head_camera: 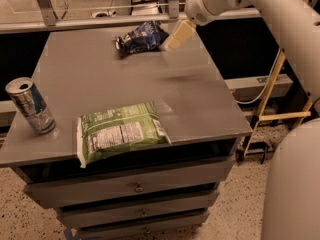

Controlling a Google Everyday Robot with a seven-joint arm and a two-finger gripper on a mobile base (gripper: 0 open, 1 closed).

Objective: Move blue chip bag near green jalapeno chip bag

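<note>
Blue chip bag (140, 38) lying crumpled on the grey bench (200, 99), dark navy foil with white lettering facing up; just to the right of the blue chip bag, the gripper (179, 35), cream-coloured, slanting down and to the left, its tip at the bag's right edge; touching or barely apart, cannot tell; parted or closed, cannot tell either; up and to the right of the blue chip bag, the pale arm (270, 9) running off toward the right edge of the view; well apart from the blue chip bag, nearer the camera and a little left, the green jalapeno chip bag (120, 132), flat, white nutrition panel up, its left end poking past the bench's front edge; farther left of the blue chip bag and likewise nearer the camera, a silver-blue drink can (31, 106) standing upright; lower than the blue chip bag, under the bench top, grey drawers (135, 186) with small knobs
</note>
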